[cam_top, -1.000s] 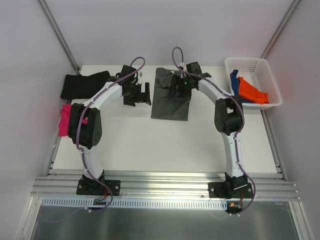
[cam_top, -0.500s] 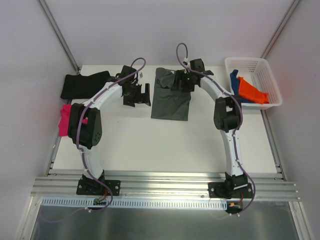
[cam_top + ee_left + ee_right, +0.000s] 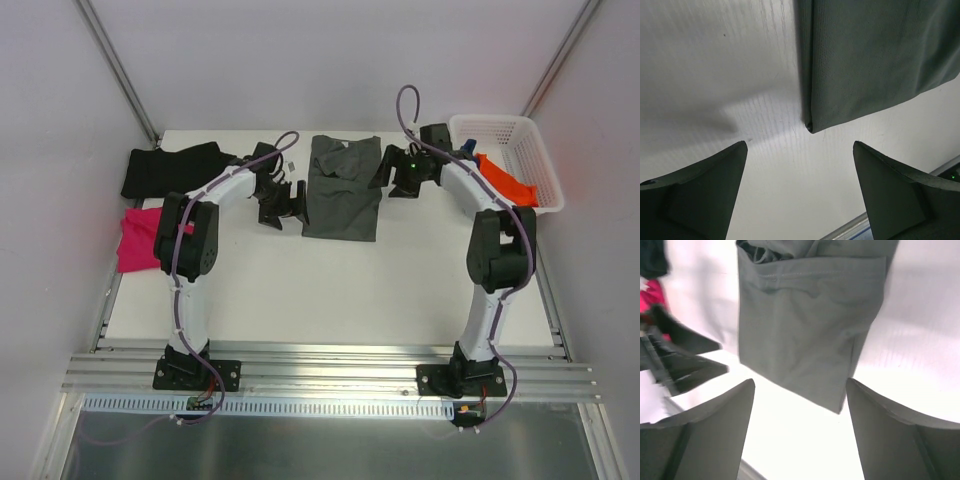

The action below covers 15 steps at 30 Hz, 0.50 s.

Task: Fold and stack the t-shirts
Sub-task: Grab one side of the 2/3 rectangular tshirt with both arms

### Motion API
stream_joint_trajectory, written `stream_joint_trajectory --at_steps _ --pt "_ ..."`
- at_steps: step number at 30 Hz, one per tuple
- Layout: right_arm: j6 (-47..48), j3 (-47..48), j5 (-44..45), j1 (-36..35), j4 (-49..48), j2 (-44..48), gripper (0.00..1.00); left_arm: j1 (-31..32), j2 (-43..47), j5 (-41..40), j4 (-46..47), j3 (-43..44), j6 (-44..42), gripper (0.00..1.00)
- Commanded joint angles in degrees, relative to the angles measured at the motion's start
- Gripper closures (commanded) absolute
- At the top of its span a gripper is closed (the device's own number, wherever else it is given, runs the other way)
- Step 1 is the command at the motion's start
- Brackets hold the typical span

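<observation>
White worktop (image 3: 330, 290), two arms bolted at its near edge, both reaching to the far side.

Dark grey shirt (image 3: 342, 195) lies folded flat at the middle of the far edge, a rough rectangle, with looser folds bunched at its far end. Black shirt (image 3: 165, 170) is in the far left corner, spread sideways and crumpled. White lattice basket (image 3: 505, 135) is in the far right corner; an orange shirt (image 3: 505, 180) lies in it, and a scrap of blue shirt (image 3: 468, 153) shows just past the right arm, mostly hidden. Magenta shirt (image 3: 138, 240) is bunched at the left edge, near the black one.

Left claw (image 3: 283, 200) sits just beside the grey shirt's left edge. Its jaws are wide and hold nothing. Left wrist view: the shirt's folded corner (image 3: 875, 55) lies ahead of the claw (image 3: 800, 145), with bare worktop between them, not touching.

Right claw (image 3: 400, 172) is off the middle of the grey shirt's right edge, between it and the basket. Its jaws are wide and hold nothing. Right wrist view: the claw (image 3: 800, 382) frames the grey shirt (image 3: 805, 325) without touching it.
</observation>
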<state>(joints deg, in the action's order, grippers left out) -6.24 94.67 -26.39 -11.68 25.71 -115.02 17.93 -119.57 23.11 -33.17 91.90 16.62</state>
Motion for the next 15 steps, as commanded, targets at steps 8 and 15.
stream_joint_trajectory --at_steps 8,15 --pt "-11.4 -11.6 -15.0 -0.6 -3.5 -3.9 0.27 -0.9 -1.8 6.9 -0.5 -4.1 2.6 0.18" --pt "-12.4 -13.1 -14.8 -1.2 -2.9 -5.8 0.29 -1.0 -4.1 7.2 0.1 -2.5 3.9 0.23"
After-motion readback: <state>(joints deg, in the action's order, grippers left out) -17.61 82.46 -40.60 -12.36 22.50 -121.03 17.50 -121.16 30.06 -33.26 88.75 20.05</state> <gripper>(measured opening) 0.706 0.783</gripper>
